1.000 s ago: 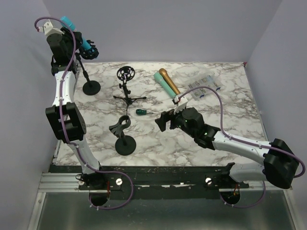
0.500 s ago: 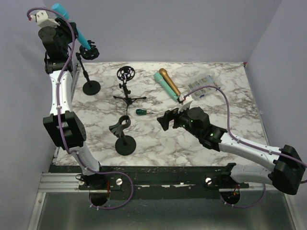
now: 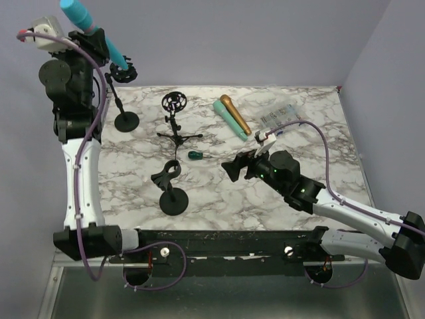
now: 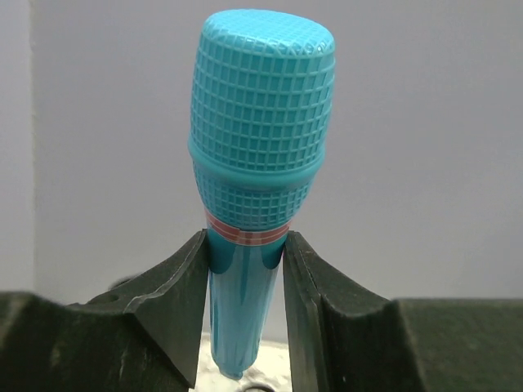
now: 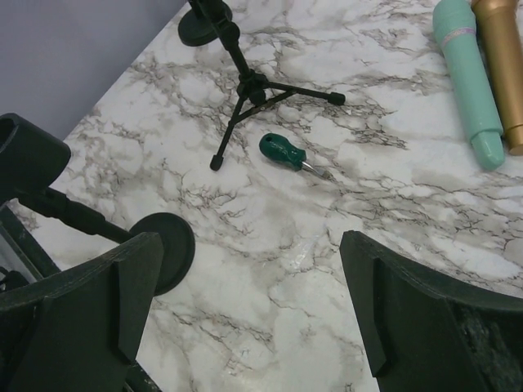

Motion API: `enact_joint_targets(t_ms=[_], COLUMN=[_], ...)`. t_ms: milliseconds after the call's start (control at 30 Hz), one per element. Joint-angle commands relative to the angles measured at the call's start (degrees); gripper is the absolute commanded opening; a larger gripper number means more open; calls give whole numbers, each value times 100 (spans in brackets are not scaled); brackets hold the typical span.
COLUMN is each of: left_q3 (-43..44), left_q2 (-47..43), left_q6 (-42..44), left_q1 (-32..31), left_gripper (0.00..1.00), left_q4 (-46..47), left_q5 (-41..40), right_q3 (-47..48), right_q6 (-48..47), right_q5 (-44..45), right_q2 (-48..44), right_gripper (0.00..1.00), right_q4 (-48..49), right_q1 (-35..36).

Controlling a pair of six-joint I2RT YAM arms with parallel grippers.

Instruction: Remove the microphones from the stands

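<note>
A blue microphone [image 3: 89,26] with a meshed head [image 4: 261,106] is held high at the back left. My left gripper [image 3: 96,36] is shut on its body just below the head, fingers [image 4: 176,286] pressed on both sides. The microphone's tail [image 4: 233,359] hangs at the top of the black clip [image 3: 123,72] of the round-based stand [image 3: 126,121]; I cannot tell whether they still touch. My right gripper [image 3: 232,167] is open and empty, well above the middle of the marble table [image 5: 249,286].
A tripod stand with a ring mount [image 3: 174,103], a second round-based clip stand [image 3: 169,183], a green screwdriver [image 3: 194,155], a teal microphone [image 3: 229,118], a gold microphone [image 3: 237,114] and a clear packet [image 3: 282,119] are on the table.
My left arm has risen and moved left, drawing the blue microphone up through the stand's clip. My right gripper has shifted slightly right and stayed open.
</note>
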Motion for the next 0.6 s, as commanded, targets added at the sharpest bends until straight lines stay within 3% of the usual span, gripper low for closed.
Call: enact_joint_targets(t_ms=[0,100,300,400,567], left_q3=[-1315,-2125,-3324,-3706,-3792], left_q2=[-918,-1263,-1474,-1381,-1081], left_q6=[-1174,-1843,-2458,-2621,-2640], left_q1=[-235,-486,-1549,-2032,-2462], left_gripper=[0,0,0,0,0], left_q4=[250,574,1248,1634,1224], left_q5=[1063,1982,2925,3395,4055], right_q3=[-101,-71,-226,-291,-298], right_q6=[446,770,1342,1355,1305], right_q5=[-34,-55,-176,-321,-865], right_q2=[-262,-403,-589,-577,-632], right_gripper=[100,100,100,100,100], right_q4=[-286,-382,-156,29,525], right_q1=[-9,-9,-13,-12,-6])
